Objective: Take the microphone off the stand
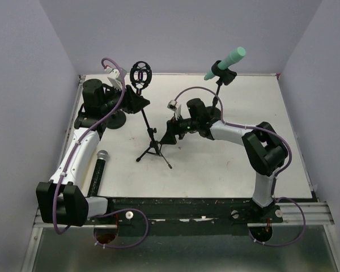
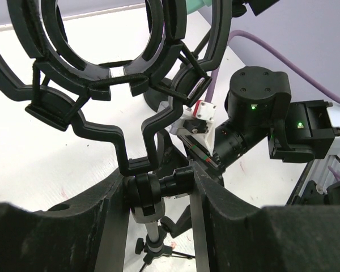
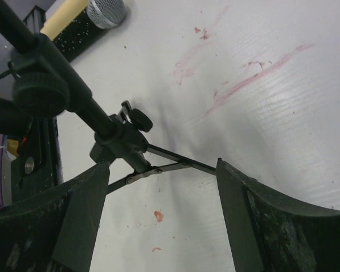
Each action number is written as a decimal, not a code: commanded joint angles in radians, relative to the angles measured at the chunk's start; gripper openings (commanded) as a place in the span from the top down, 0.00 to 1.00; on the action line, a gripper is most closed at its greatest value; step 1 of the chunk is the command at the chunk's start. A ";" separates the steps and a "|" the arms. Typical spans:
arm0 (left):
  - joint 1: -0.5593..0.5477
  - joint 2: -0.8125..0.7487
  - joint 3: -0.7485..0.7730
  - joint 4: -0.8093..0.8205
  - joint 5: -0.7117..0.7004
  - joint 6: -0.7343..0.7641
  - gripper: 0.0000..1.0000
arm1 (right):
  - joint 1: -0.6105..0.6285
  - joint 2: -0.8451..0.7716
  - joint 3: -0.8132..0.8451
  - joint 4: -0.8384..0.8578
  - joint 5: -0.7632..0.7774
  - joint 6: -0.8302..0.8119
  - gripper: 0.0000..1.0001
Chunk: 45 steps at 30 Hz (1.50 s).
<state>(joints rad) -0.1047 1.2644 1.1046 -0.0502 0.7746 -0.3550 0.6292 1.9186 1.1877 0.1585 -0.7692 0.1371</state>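
A black tripod stand stands mid-table with an empty ring-shaped shock mount on top; the mount fills the left wrist view. A black microphone with a silver grille lies flat on the table by the left arm; its grille shows in the right wrist view. My left gripper is shut on the stand's swivel joint just under the mount. My right gripper is open, low beside the tripod's leg hub, its fingers straddling a leg.
A second stand at the back holds a teal microphone, tilted up to the right. A round black base sits near the left arm. Walls close in the table on three sides.
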 commanded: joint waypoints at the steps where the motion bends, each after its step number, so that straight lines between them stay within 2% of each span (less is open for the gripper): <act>1: 0.002 -0.020 0.008 0.023 0.012 -0.004 1.00 | 0.001 -0.070 0.087 -0.002 -0.100 -0.062 0.15; 7: 0.002 -0.013 0.009 0.030 0.014 -0.009 1.00 | 0.001 -0.046 0.177 0.041 -0.127 0.039 0.09; 10: 0.000 -0.016 0.014 0.029 0.012 -0.007 1.00 | 0.000 -0.018 0.170 0.058 -0.076 0.073 0.10; 20: 0.002 -0.023 0.008 0.019 0.011 0.004 1.00 | 0.000 0.028 0.093 -0.022 0.065 -0.056 0.16; 27: 0.003 -0.022 0.009 0.019 0.012 0.005 1.00 | 0.000 0.013 0.069 -0.025 0.025 -0.093 0.16; 33: 0.005 -0.023 0.008 0.018 0.009 0.007 1.00 | 0.000 -0.052 0.165 -0.018 -0.134 -0.079 0.14; 39: 0.007 -0.023 0.008 0.023 0.011 0.002 1.00 | 0.001 -0.040 0.188 0.045 -0.090 0.033 0.12; 45: 0.011 -0.033 0.001 0.016 0.009 0.004 1.00 | 0.009 -0.018 0.145 0.007 0.001 -0.027 0.13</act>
<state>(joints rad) -0.0990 1.2644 1.1042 -0.0517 0.7704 -0.3386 0.6304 1.8885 1.3579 0.1848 -0.8333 0.1307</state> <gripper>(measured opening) 0.475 0.875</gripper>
